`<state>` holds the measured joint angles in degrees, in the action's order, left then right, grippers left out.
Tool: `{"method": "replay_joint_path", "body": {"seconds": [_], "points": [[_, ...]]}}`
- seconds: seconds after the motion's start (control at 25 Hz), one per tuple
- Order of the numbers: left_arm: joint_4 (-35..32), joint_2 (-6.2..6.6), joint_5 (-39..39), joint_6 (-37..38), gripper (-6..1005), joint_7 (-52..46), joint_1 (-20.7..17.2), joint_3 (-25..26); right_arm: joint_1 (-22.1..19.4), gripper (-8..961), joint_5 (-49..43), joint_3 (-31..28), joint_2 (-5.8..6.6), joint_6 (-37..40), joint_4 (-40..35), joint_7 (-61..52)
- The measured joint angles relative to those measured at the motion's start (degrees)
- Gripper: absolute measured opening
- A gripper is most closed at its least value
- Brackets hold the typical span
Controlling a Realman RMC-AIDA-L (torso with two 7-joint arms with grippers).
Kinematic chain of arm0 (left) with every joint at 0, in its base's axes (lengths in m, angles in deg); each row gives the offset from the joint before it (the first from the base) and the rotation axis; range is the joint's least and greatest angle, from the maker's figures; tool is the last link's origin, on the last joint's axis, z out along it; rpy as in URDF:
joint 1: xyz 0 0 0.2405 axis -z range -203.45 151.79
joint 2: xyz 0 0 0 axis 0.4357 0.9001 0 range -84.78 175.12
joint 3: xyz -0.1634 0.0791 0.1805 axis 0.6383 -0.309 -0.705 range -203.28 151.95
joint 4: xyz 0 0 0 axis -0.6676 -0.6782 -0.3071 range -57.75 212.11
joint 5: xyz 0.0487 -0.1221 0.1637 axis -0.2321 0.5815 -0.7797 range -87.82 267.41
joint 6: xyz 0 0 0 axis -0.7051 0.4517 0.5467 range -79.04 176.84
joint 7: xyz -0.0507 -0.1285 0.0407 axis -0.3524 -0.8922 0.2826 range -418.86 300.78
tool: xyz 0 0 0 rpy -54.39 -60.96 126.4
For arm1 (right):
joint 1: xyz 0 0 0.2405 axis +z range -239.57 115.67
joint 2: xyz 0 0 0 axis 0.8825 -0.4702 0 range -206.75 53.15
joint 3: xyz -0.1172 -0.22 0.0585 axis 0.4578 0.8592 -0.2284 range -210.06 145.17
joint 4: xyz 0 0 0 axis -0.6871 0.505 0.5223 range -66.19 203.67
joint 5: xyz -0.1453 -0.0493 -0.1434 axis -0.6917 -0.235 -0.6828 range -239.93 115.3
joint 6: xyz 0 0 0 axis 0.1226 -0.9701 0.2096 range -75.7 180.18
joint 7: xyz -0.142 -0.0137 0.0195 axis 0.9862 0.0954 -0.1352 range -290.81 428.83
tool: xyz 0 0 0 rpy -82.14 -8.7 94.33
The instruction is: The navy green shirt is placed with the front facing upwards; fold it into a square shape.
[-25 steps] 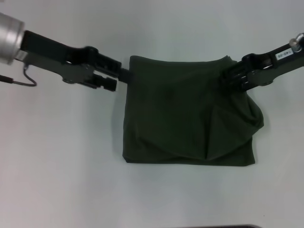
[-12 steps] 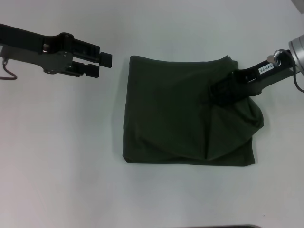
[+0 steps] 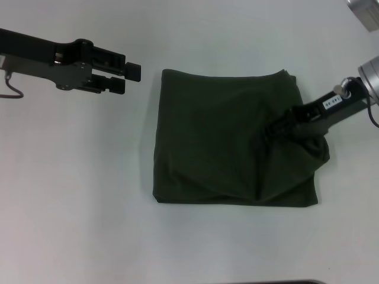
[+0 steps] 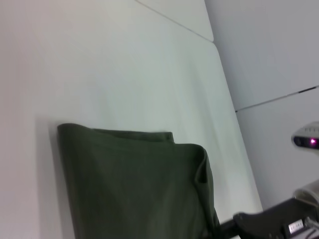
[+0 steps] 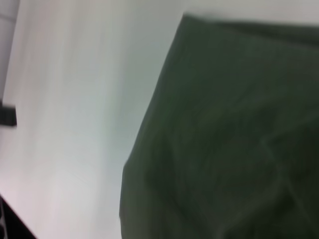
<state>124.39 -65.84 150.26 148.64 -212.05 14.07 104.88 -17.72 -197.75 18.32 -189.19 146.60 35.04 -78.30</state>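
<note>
Olive folded navy green shirt (image 3: 231, 148), left end effector (image 3: 130, 78) spread beside it, right end effector (image 3: 266, 135) on cloth — grip unclear, right wrist view shows fabric and table.

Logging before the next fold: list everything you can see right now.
shirt: one, dark olive green, folded to a rough square at the table's middle, right side bunched, no lettering showing.
table: one, white, under everything.
left gripper: one, black, hovering over bare table left of the shirt, clear of it, fingers apart.
right gripper: one, black, low over the shirt's bunched right side, tip dark against the cloth.
</note>
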Motion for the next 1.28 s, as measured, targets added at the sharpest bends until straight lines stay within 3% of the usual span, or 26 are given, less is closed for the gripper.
{"method": "replay_joint_path", "body": {"seconds": [0.48, 0.96, 1.28], "points": [[-0.1, -0.08, -0.04, -0.51, 567, 0.0, -0.1, 0.26, -1.29, 646, -0.64, -0.72, 2.38, 8.74, -1.1, -0.1], [-0.1, -0.17, 0.12, -0.51, 567, 0.0, -0.08, 0.39, -2.09, 645, -9.6, -0.92, 2.55, 11.38, -1.25, -1.26], [-0.1, -0.17, 0.3, -0.6, 568, 0.12, -0.21, 1.04, -2.68, 645, -7.53, -9.01, 3.16, 12.84, -6.75, -0.34]]}}
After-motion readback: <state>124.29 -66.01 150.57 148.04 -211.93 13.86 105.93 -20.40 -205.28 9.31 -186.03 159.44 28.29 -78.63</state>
